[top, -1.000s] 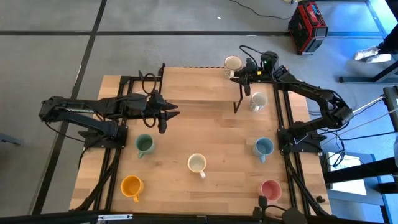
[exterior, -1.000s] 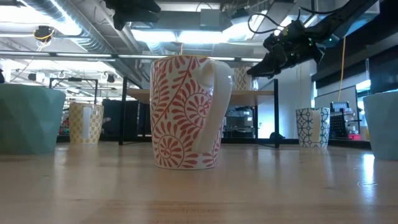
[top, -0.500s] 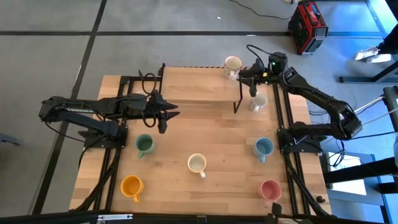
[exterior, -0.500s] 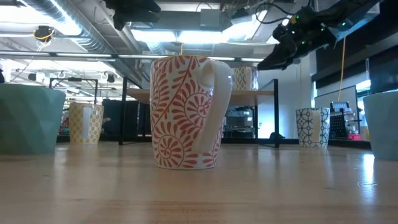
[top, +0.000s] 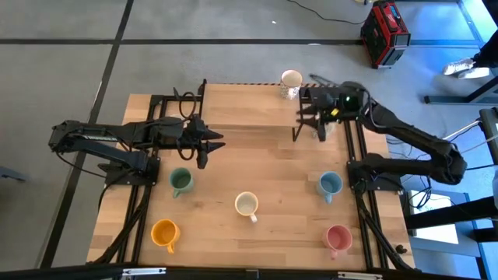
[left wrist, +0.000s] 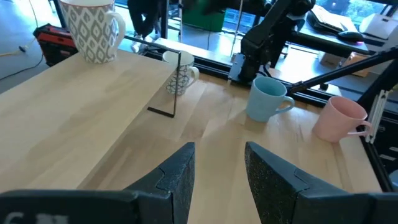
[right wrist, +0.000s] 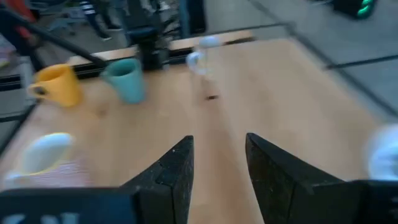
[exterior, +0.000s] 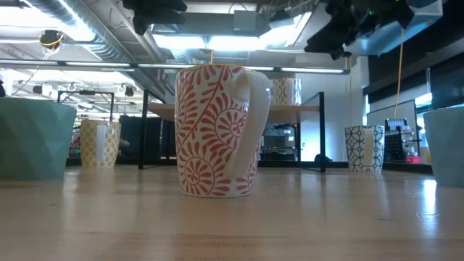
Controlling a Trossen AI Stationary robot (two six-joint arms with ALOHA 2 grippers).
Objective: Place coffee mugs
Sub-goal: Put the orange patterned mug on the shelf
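Across wooden table [top: 257, 155], seven coffee mugs [top: 247, 204] scattered; grey floor around, red case [top: 384, 33] beyond. Right gripper [top: 310, 117], fingers apart, now covers patterned mug seen earlier by black stand. Left gripper [top: 210, 145] unmoved, fingers parted, holding nothing.

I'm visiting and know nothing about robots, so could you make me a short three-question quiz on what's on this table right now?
1. True or false: the orange mug stands on the raised shelf.
2. Which mug stands nearest the left gripper? A) green mug B) pink mug C) light blue mug
3. Fill in: the red-patterned mug closest to the low camera has its handle on the picture's ____ side.

Key: 1 false, it stands on the lower table; 2 A; 3 right.
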